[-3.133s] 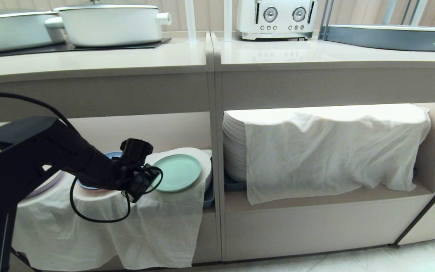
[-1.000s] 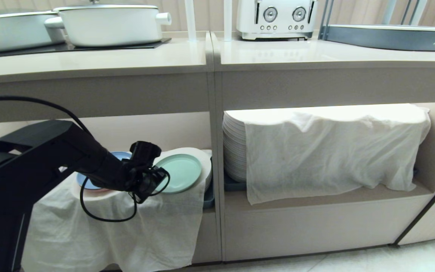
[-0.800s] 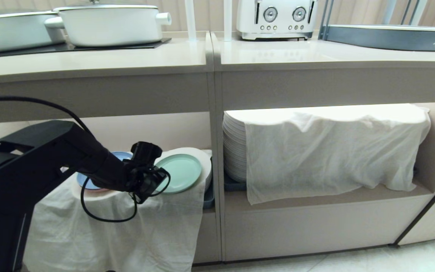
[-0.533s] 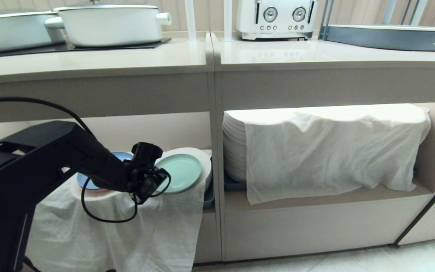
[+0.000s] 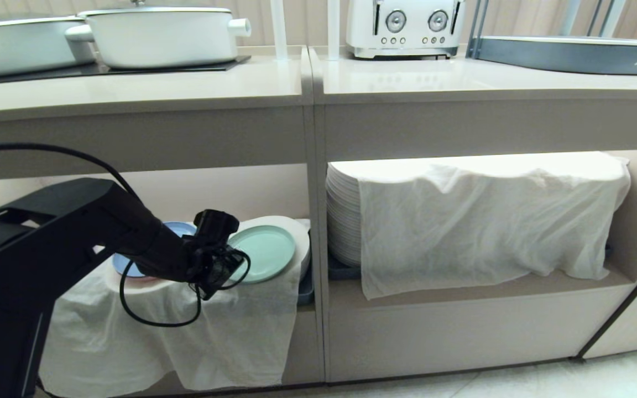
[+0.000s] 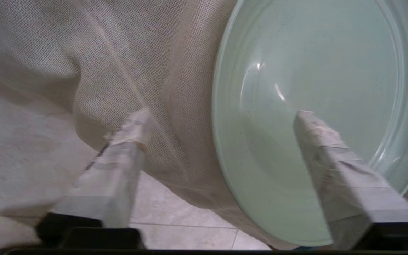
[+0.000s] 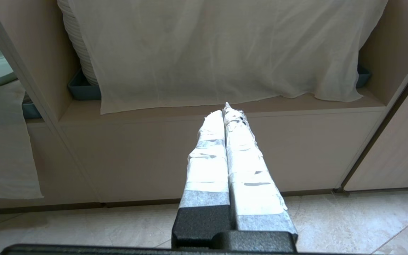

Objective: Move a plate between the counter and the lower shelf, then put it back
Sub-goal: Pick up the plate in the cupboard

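Found the plate [image 5: 266,251] lying flat in the left bay of the lower shelf [image 5: 230,190], at about 8 o'clock from the middle of the head view. Saw it resting on top of a stack draped in a white cloth [image 5: 230,326], with the cloth hanging down past the shelf's front edge. Noted a blue plate [image 5: 177,228] at 9 o'clock of it, partly hidden behind the black arm.

Placed the left end effector [image 5: 224,266] at the plate's 8 o'clock edge, reaching in from 9 o'clock. Read it from the left wrist view as spread wide [image 6: 221,115]: one of the taped fingers [image 6: 317,134] over the plate's [image 6: 313,53] mint-green face, the other over the cloth outside the rim, so the rim sat between them. Could not tell whether either finger touched the plate. Glimpsed tiled floor [image 6: 12,159] beneath the hanging cloth.

Found the right end effector [image 7: 227,108] only in its own wrist view, tips pressed together on nothing, low in front of the right bay.

Saw a tall stack [image 5: 343,215] of white plates under a second cloth [image 5: 490,215] in that right bay, at 3 o'clock of the plate. Saw the desk [image 5: 186,83] above, bearing pots [image 5: 158,33] at 11 o'clock and a toaster [image 5: 404,25] at 1 o'clock.
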Controlling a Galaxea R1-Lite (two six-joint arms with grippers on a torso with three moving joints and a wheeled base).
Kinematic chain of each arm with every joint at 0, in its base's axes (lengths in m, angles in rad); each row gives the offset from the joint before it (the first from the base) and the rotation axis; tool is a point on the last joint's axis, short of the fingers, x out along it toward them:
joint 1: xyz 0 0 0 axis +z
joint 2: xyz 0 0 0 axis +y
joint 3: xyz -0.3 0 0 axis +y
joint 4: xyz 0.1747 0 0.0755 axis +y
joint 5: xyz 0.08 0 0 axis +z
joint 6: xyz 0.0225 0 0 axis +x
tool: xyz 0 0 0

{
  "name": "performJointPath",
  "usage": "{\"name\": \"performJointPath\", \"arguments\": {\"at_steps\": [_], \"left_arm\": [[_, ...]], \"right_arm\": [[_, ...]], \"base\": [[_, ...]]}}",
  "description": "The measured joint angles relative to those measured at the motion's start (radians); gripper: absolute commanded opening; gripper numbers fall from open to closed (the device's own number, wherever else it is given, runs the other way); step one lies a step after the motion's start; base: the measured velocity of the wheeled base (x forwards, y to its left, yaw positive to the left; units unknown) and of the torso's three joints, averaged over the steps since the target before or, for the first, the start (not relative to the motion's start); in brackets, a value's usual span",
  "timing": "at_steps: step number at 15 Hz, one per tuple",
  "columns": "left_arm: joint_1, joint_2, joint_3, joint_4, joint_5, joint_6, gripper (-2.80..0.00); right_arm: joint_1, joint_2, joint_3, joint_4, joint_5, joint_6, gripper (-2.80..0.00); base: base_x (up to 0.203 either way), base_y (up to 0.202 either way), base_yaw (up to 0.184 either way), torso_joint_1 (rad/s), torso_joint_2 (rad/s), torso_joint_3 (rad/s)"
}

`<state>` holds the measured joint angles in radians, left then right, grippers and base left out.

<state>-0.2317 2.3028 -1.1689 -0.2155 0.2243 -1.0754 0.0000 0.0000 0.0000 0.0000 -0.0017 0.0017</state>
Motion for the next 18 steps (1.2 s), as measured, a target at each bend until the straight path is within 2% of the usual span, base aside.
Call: {"name": "performJointPath", "arguments": {"at_steps": [18], "left_arm": [[0.003,-0.007,0.006,0.003,0.003,-0.009,-2.80]], "right_arm": [[0.000,0.000,0.000,0.000,0.000,0.000,-2.80]], "base": [[0.000,0.000,0.000,0.000,0.00,0.000]]}}
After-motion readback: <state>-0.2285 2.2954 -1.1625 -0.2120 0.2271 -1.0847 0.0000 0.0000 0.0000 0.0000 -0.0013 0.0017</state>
